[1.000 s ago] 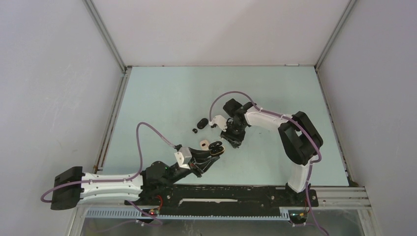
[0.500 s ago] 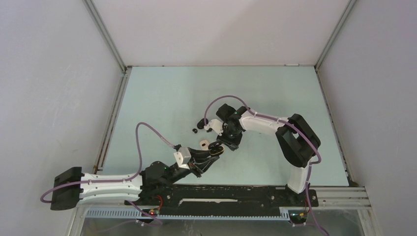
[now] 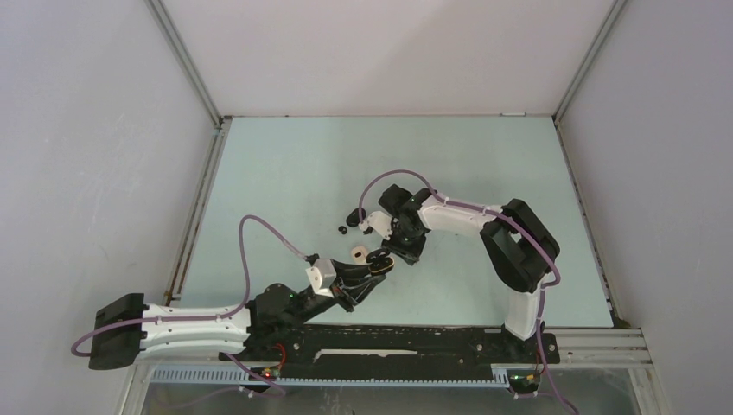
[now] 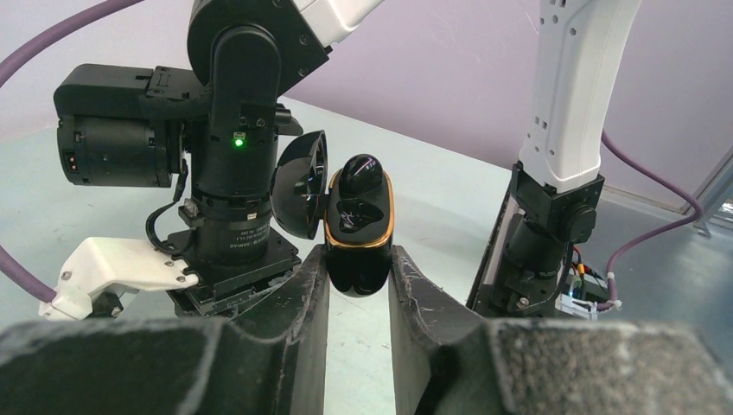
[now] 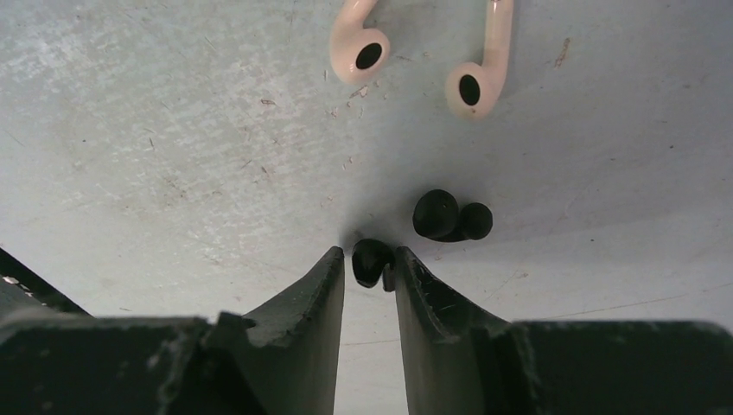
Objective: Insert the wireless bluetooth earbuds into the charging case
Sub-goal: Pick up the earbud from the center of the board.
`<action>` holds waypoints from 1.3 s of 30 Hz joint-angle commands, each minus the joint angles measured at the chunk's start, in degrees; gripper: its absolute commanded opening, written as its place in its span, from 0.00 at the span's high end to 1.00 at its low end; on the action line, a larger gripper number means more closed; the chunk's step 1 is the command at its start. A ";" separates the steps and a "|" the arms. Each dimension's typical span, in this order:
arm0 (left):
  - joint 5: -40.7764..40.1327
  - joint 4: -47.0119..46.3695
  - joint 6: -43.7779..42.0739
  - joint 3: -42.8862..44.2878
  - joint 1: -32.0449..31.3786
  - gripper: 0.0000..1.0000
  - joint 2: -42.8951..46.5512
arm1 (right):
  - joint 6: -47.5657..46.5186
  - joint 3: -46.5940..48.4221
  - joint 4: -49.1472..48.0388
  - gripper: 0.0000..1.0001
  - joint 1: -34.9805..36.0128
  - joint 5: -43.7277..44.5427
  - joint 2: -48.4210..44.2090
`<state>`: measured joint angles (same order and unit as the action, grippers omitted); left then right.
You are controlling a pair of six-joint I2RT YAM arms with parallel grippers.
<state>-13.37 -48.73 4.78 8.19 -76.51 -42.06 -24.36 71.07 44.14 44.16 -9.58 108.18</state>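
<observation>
Grips: left side loaded, right closing.
Left gripper point(image 4: 359, 256) clamps open glossy black oval charging case point(image 4: 360, 220); right gripper point(image 5: 369, 258) closes on tiny black plastic earbud point(image 5: 372, 263).

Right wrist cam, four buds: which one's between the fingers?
The black earbud between the right gripper's fingers; the other black bud lies just beyond it, both cream stemmed buds farther off.

Black charging case point(image 4: 356, 259), perhaps gold-rimmed, black earbuds point(image 5: 436, 213), cream earbuds point(image 5: 353, 43)
</observation>
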 commanded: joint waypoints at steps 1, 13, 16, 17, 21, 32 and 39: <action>-0.55 -1.63 0.84 -0.32 -0.39 1.00 -0.17 | 0.63 0.17 -1.03 0.70 0.64 0.58 1.63; -0.58 -1.63 1.12 -0.37 -0.36 1.00 -0.48 | 1.11 0.15 -1.53 0.70 1.67 1.41 2.74; -0.48 -1.63 1.29 -0.37 -0.41 1.00 -0.56 | 1.31 0.17 -1.75 0.70 1.78 1.42 2.51; -0.45 -1.63 1.33 -0.39 -0.39 1.00 -0.56 | 1.33 0.14 -1.92 0.70 1.84 1.41 2.36; -0.44 -1.63 1.31 -0.36 -0.48 1.00 -0.60 | 1.25 0.13 -2.13 0.71 2.04 1.75 2.25; -0.70 -1.70 1.73 -0.57 -0.64 1.00 -0.53 | 1.41 0.15 -2.93 0.71 3.18 3.17 1.56; -0.69 -1.72 1.87 -0.61 -0.80 1.00 -0.72 | 1.60 0.13 -2.85 0.71 3.61 3.56 1.51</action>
<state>-13.37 -48.73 6.07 8.19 -76.77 -42.74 -23.55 71.13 43.00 47.22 -5.69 108.84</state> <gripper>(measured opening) 0.288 0.295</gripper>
